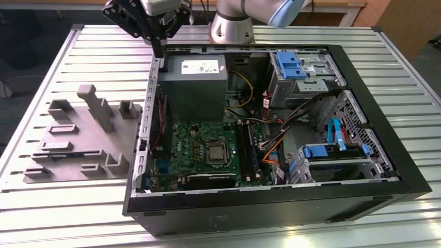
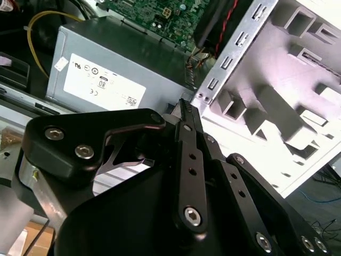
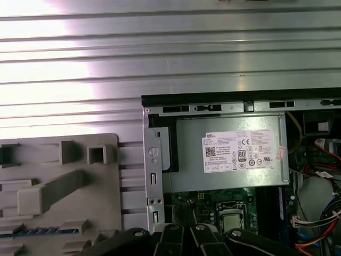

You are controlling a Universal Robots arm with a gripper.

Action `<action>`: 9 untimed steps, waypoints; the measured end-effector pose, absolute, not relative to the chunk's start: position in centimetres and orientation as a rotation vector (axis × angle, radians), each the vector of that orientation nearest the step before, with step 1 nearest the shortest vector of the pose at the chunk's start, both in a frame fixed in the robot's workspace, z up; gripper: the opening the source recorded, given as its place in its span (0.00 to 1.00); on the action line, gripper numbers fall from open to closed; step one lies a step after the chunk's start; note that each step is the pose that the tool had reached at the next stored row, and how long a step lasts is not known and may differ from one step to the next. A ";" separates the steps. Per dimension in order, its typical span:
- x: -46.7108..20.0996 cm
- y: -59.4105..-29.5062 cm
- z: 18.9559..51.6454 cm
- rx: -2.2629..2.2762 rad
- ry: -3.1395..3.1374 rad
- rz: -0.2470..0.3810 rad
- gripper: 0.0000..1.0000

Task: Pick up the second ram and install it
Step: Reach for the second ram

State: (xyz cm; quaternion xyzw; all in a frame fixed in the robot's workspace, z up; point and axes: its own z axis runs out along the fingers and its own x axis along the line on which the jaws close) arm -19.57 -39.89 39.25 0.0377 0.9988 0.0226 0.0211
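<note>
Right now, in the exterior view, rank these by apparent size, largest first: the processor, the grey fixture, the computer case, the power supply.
1. computer case
2. grey fixture
3. power supply, which lies farther back, so it may look a little smaller than it is
4. processor

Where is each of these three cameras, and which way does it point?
Exterior view: off the arm, high up, looking down on the open computer case and slatted table; the arm and gripper show.
First wrist view: on the arm, looking down at the power supply; the gripper shows.
Second wrist view: on the arm, looking along the gripper.
All three share the power supply and grey fixture.
</note>
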 end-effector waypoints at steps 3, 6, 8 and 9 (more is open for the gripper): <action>-20.0 -39.9 39.2 0.117 3.096 0.070 0.11; -20.4 -39.9 39.2 0.117 3.095 0.070 0.11; -20.8 -39.9 39.2 0.117 3.095 0.070 0.11; -21.0 -39.9 39.2 0.117 3.094 0.070 0.11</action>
